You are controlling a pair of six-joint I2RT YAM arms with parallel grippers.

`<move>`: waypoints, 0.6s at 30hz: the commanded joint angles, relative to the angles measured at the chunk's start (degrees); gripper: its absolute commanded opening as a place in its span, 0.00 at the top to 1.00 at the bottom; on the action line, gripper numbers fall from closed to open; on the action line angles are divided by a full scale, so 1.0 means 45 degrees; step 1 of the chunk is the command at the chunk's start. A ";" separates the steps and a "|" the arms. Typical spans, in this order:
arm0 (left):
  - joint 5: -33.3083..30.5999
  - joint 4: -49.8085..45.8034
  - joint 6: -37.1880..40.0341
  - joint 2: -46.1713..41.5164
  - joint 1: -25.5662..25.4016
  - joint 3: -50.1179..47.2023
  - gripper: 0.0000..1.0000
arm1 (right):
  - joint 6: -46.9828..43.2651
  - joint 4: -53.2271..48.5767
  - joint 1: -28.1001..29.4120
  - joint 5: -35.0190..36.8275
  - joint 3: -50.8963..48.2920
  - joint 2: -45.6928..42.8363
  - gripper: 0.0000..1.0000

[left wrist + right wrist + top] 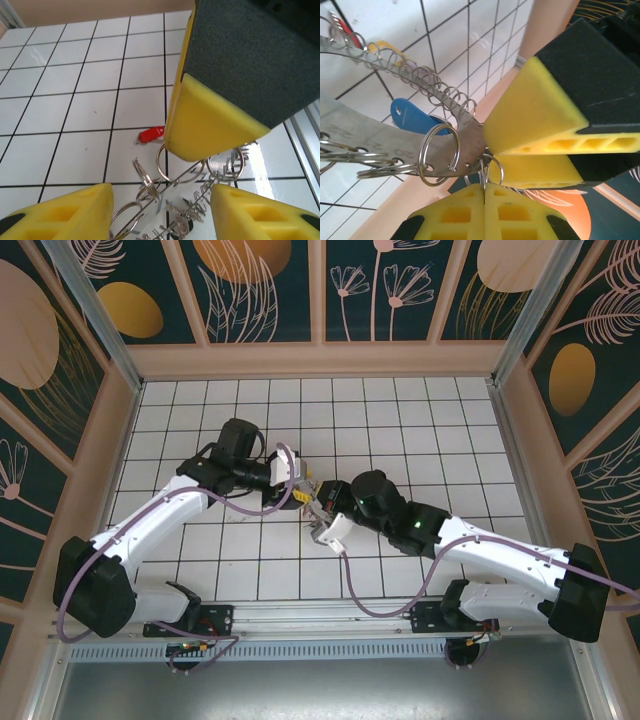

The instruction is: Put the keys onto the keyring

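Right fingers point(462, 212) tight on small ring point(499, 169), blue key point(412, 117) beyond.

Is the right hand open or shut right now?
Shut: on the right hand, both yellow fingertips press together, pinching a thin silvery wire ring.
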 commanded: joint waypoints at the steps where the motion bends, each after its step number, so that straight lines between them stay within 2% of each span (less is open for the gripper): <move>1: -0.0613 -0.0882 0.0891 -0.0491 -0.0033 0.0134 0.43 | -0.1234 -0.0632 0.0184 -0.0234 0.0485 -0.0134 1.00; 4: -0.1027 -0.0424 0.0714 -0.0779 -0.0022 -0.0410 0.41 | -0.1316 -0.1278 0.0221 -0.0040 0.0714 -0.0311 1.00; 10: -0.0803 0.1378 -0.0270 -0.0917 -0.0033 -0.1649 0.42 | -0.1289 -0.1867 0.0231 0.0369 0.1267 -0.0321 1.00; 18: -0.0439 0.2104 -0.0518 -0.0227 -0.0021 -0.1658 0.46 | -0.1217 -0.1902 0.0203 0.0591 0.1458 -0.0045 1.00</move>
